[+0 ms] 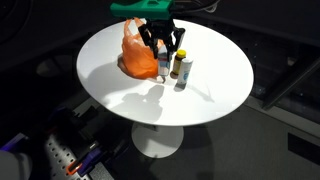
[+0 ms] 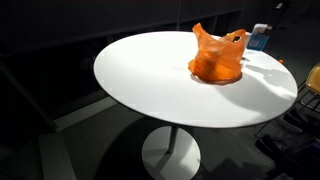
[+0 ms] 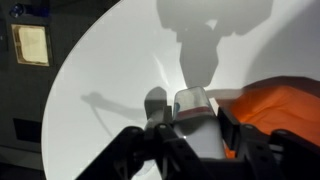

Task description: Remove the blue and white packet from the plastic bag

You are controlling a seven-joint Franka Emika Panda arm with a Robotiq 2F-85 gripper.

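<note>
The orange plastic bag (image 1: 135,57) lies crumpled on the round white table (image 1: 110,65) and shows in both exterior views (image 2: 215,62). My gripper (image 1: 163,47) hangs right beside the bag and is shut on the blue and white packet (image 1: 163,68). It holds the packet upright, outside the bag and low over the tabletop. In the wrist view the packet (image 3: 193,105) sits between my two fingers (image 3: 197,122), with the bag (image 3: 285,105) to the right. In an exterior view the packet (image 2: 259,38) shows behind the bag.
A small bottle with a yellow cap (image 1: 182,68) stands on the table close beside the packet. The table edge (image 2: 150,105) drops to a dark floor. Cables and equipment (image 1: 70,155) lie below the table.
</note>
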